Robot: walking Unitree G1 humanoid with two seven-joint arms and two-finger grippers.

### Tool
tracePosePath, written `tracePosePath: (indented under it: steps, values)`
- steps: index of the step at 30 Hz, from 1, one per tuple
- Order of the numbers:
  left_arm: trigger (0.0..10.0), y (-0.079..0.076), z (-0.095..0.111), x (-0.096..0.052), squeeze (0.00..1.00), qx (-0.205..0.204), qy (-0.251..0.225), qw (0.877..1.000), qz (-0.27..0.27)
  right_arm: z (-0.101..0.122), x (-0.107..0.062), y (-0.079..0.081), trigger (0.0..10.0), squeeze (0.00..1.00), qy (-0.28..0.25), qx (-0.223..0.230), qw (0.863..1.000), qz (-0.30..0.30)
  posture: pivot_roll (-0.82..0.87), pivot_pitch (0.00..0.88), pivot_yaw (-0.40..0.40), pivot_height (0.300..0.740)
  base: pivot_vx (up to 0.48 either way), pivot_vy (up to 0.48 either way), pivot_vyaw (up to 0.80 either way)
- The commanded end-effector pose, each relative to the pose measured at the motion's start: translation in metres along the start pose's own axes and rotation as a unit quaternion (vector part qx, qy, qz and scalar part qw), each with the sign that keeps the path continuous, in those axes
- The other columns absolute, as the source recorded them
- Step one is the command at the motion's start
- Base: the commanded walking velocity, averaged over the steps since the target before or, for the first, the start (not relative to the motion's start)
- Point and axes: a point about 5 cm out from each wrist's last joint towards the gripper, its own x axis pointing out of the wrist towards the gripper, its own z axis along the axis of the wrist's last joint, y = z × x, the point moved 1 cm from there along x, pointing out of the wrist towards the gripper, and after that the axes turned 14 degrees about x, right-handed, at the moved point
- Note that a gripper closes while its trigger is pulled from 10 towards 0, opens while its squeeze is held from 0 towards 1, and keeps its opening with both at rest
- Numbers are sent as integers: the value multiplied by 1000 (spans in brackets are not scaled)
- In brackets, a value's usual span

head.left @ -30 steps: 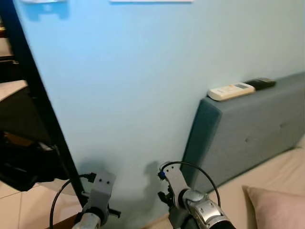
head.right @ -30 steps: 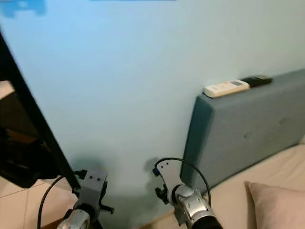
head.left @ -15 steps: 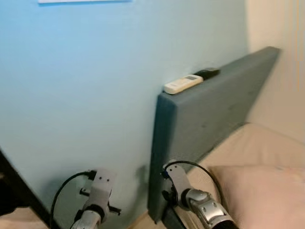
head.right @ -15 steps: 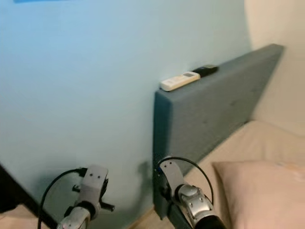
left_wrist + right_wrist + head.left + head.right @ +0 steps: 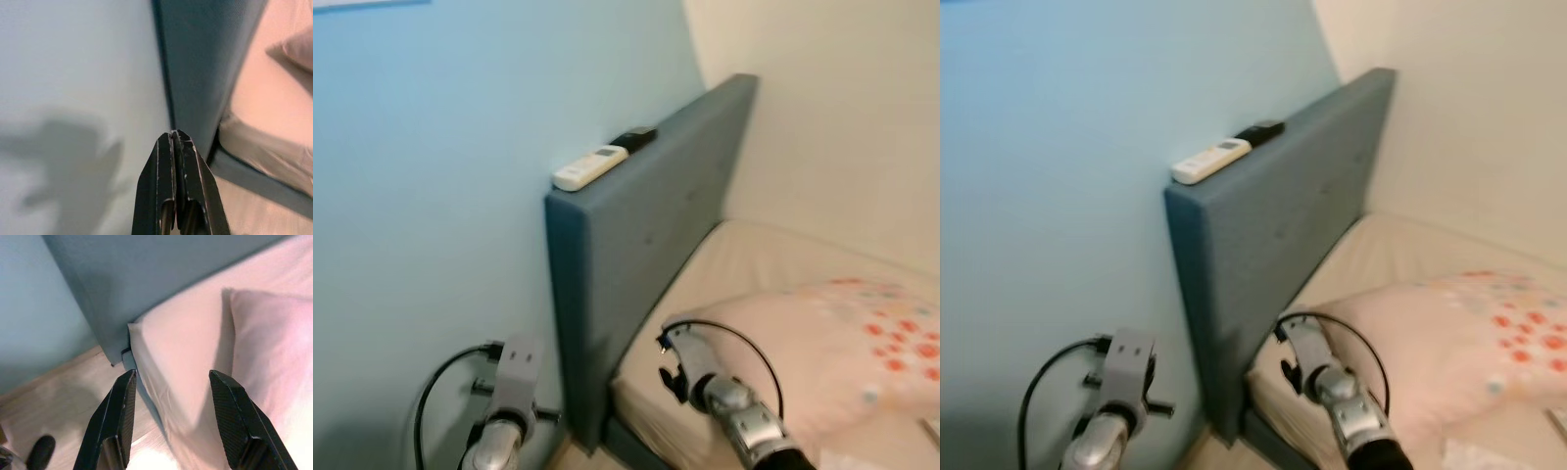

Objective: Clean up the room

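Grey headboard [image 5: 656, 215] carried white remote [image 5: 590, 166] and black remote [image 5: 633, 137] on top, above both tools. Left tool [image 5: 174, 139] pinched empty; right tool [image 5: 173, 382] wide, nearer bed [image 5: 754, 264].

Head stereo pair looks forward and down at the headboard [image 5: 646, 235], toward 12 o'clock; both wrist cameras face downward, sharing its corner and the mattress [image 5: 186, 347].
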Motion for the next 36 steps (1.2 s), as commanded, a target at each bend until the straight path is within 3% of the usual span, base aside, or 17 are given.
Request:
tracePosePath:
  steps: [1, 26, 36]
  values:
    - [10000, -2, 0, 1, 0, -4, 0, 1000, 2, 5, -1, -3, 10000, 0, -9, -12, 1000, -4, -31, 18, -44, 740, 0, 0, -788]
    - [10000, -9, 4, 9, 0, -9, -9, 1000, 10, 6, -5, -4, 10000, 0, -7, -35, 999, 3, -71, 6, -87, 740, 0, 0, -788]
    - [10000, -1, 6, 14, 0, -3, -19, 1000, 21, 10, -5, -3, 10000, 0, -9, -40, 999, 3, -54, 8, -108, 740, 0, 0, -788]
